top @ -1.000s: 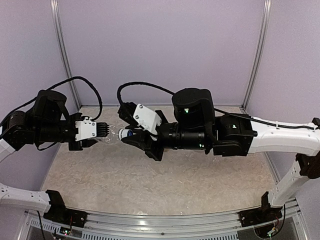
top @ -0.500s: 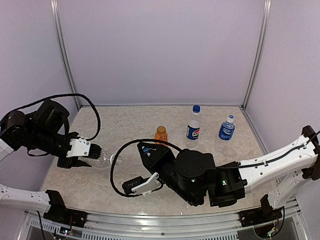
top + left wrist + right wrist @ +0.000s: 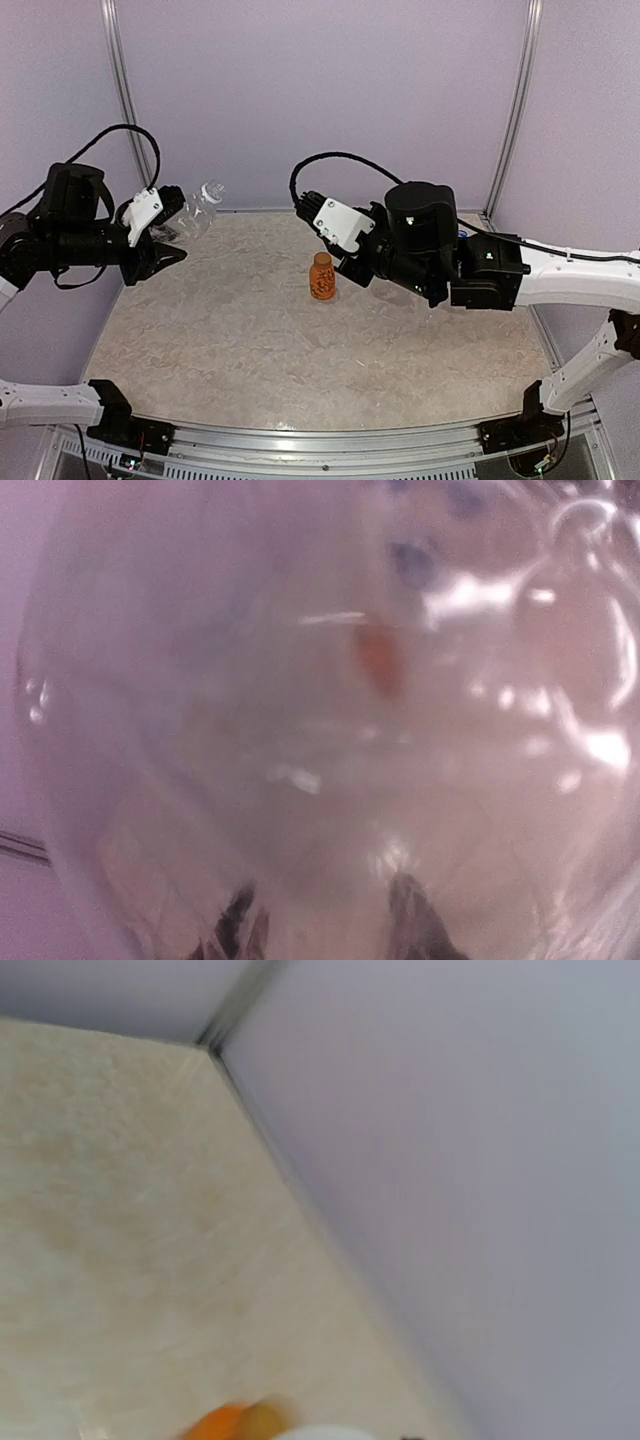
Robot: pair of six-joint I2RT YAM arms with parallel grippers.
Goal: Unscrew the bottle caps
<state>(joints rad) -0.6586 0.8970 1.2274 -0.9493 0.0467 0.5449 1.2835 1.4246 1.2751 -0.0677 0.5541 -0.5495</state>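
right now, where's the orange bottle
In the top view the orange bottle stands upright on the table, near the back middle, just left of the right arm.

The clear unlabelled bottle (image 3: 197,212) is lifted and tilted at far left, while the short orange bottle (image 3: 321,276) stands upright near the middle.

Robot lab test cell. Plain lilac panels (image 3: 320,100) on far, left and right sides, aluminium posts (image 3: 514,100), beige stone-pattern table (image 3: 300,340), metal rail (image 3: 320,442) at near edge.
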